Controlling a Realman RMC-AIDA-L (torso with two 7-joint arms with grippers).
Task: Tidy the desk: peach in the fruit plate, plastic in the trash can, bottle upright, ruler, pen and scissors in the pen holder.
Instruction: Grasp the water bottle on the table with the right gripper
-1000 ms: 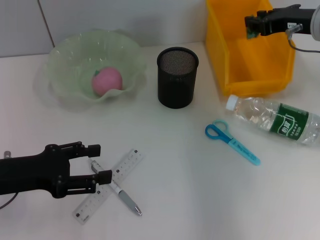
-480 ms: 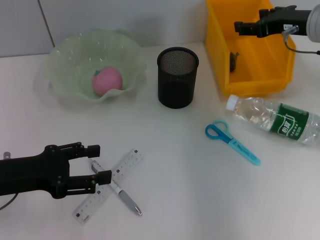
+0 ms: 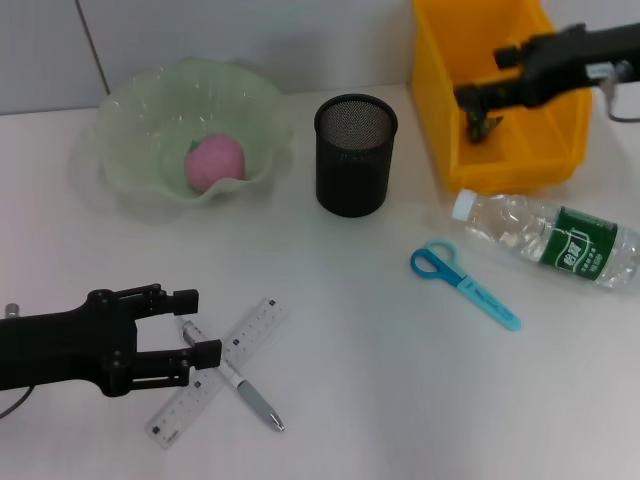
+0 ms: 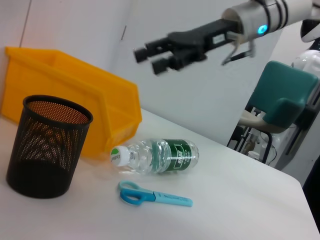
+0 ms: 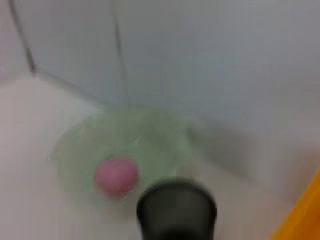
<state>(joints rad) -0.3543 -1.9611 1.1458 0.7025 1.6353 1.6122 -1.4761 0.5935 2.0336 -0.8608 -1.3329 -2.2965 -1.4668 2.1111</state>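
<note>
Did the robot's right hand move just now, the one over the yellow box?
Yes. The right gripper slid toward the robot's left and came nearer across the yellow bin, closer to the black mesh pen holder.

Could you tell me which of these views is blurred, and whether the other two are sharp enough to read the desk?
Right wrist view: smeared throughout; the peach, fruit plate and pen holder are soft blobs. Head view: sharp; ruler markings show. Left wrist view: crisp on the bottle and scissors; right gripper slightly soft.
</note>
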